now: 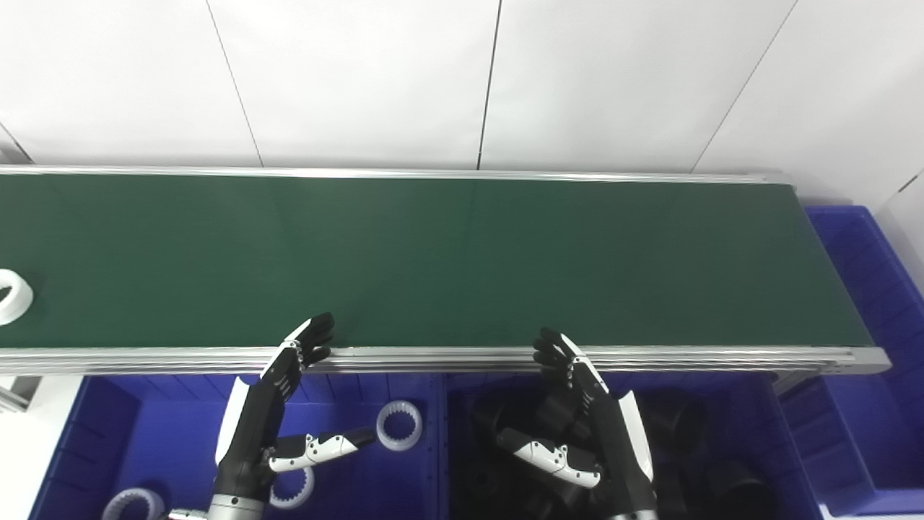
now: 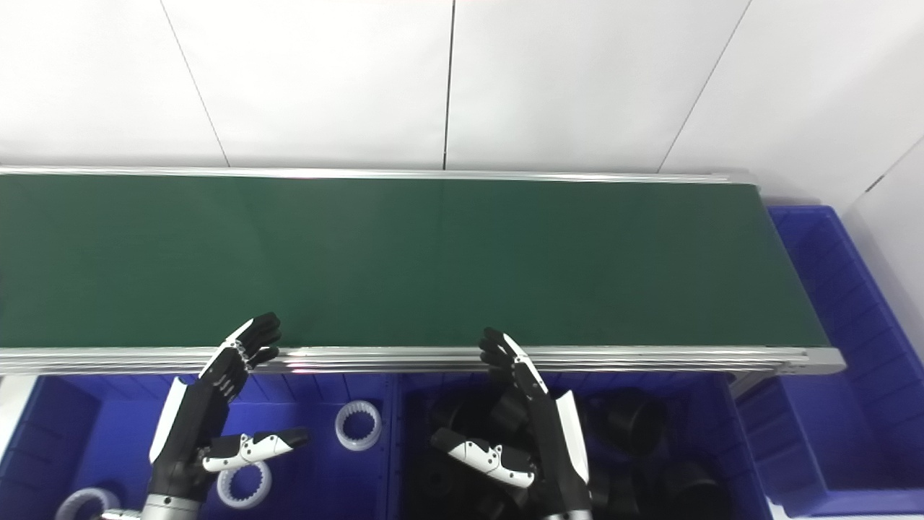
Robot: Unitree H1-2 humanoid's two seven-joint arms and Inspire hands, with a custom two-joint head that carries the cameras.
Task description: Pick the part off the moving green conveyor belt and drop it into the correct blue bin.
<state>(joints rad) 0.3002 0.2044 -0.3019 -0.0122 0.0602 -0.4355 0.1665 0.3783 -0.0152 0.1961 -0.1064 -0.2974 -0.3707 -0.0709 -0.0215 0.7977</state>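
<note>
A white ring-shaped part lies on the green conveyor belt at the far left edge of the left eye view; the right eye view does not show it. My left hand hovers open over the left blue bin, fingertips near the belt's front rail. Over the middle blue bin my right hand is likewise open, thumb spread, holding nothing. Both hands are far from the part.
The left bin holds white toothed rings; the middle bin holds several black cylindrical parts. A third blue bin stands past the belt's right end. The aluminium rail runs between the hands and the belt.
</note>
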